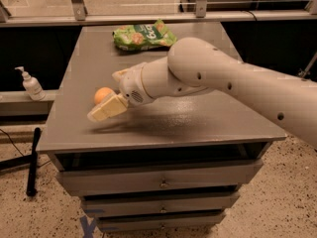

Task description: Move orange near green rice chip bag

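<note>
The orange (102, 93) lies on the grey table top (198, 118) near its left edge. The green rice chip bag (143, 35) lies flat at the table's far edge, well behind the orange. My gripper (104, 98) is at the orange, reaching from the right on the white arm (218, 78). Its jaws stand open. One cream finger (107, 108) is in front of the orange and the other (121, 75) is behind it, so the orange sits between them. Part of the orange is hidden by the front finger.
The table top sits on a cabinet with drawers (161, 182). A pump bottle (31, 85) stands on a ledge to the left. A black pole (32, 160) leans by the cabinet's left side. A metal rail (148, 18) runs behind the table.
</note>
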Motion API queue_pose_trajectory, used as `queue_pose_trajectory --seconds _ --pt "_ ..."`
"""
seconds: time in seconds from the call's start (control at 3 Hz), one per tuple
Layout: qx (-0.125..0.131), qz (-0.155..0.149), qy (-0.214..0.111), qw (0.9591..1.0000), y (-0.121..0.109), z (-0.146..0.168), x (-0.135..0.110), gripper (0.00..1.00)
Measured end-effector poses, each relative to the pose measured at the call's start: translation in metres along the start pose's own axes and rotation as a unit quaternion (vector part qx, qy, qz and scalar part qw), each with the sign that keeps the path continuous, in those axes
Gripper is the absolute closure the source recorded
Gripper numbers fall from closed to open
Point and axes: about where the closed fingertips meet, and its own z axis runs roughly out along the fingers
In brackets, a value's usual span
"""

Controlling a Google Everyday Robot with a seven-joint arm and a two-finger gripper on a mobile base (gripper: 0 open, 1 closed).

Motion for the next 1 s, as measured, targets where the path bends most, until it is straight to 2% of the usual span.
queue_pose_trajectory --seconds 0.33,1.0 --pt "-0.001 0.008 -0.007 0.9999 -0.0013 0.0085 0.0015 0.41" --pt "0.011 0.01 -0.017 0.9997 -0.0097 0.0025 -0.0035 0.87"
